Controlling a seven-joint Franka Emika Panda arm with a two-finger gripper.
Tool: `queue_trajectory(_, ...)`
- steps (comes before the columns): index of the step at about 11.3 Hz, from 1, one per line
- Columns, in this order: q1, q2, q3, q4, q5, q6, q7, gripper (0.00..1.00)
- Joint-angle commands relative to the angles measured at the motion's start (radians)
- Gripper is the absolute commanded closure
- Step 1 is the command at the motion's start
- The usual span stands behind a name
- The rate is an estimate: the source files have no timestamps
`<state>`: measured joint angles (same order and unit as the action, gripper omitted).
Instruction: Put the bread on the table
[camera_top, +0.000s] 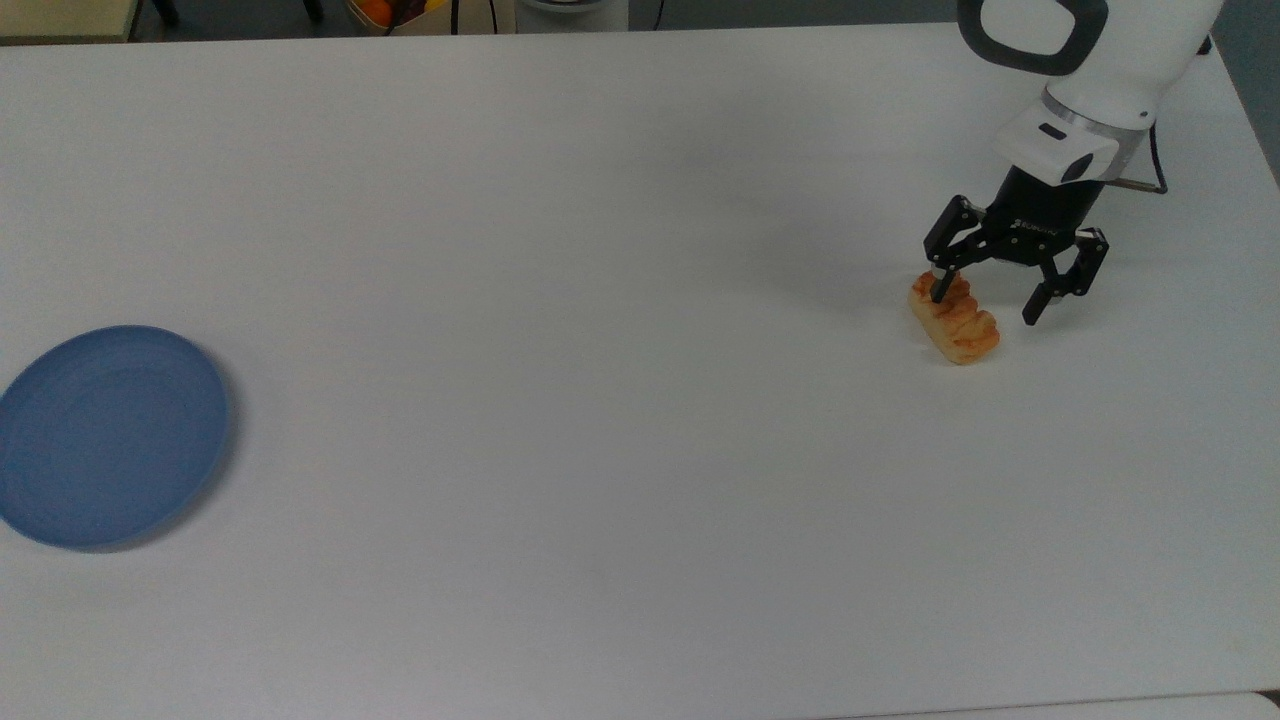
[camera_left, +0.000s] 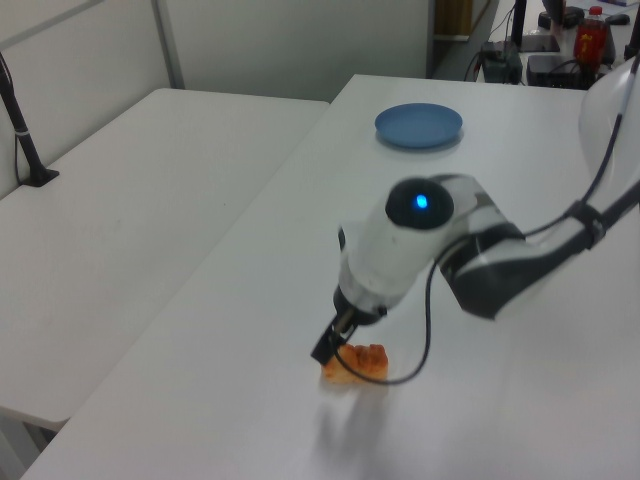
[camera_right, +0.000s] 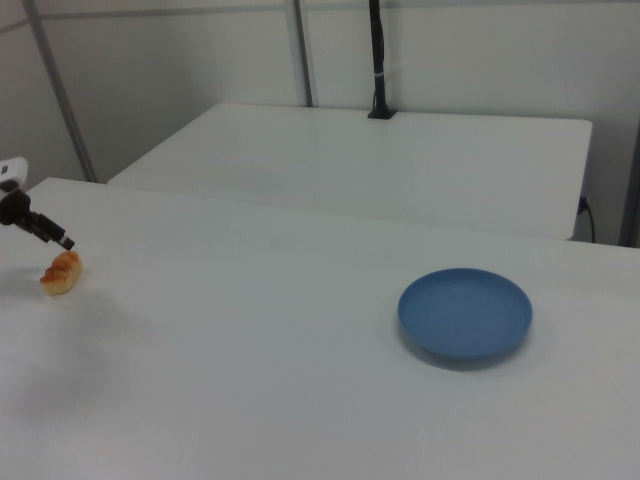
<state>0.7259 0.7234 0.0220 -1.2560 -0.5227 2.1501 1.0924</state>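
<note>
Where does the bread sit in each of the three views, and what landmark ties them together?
Top view: the bread lies on the table at the top view's right, just under the open gripper.
Left view: the bread is low and central, beside the arm's tip.
Right view: the bread is at the far left edge.
Shared landmark: the blue plate, far across the table from the bread.

White arm (camera_top: 1100, 60), black end effector (camera_top: 985, 298), black cable (camera_left: 425, 330).
</note>
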Motion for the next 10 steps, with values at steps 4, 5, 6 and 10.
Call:
queue_trajectory(4,-0.299,-0.394,0.075,-0.115,0.375,-0.301,-0.503,0.00)
queue_trajectory(5,-0.372,-0.474,0.085,-0.193,0.397,-0.317,-0.584,0.00)
queue_trajectory(6,-0.443,-0.548,0.096,-0.257,0.443,-0.340,-0.709,0.00)
queue_trajectory(10,-0.620,-0.691,0.008,-0.377,0.513,-0.434,-0.953,0.00)
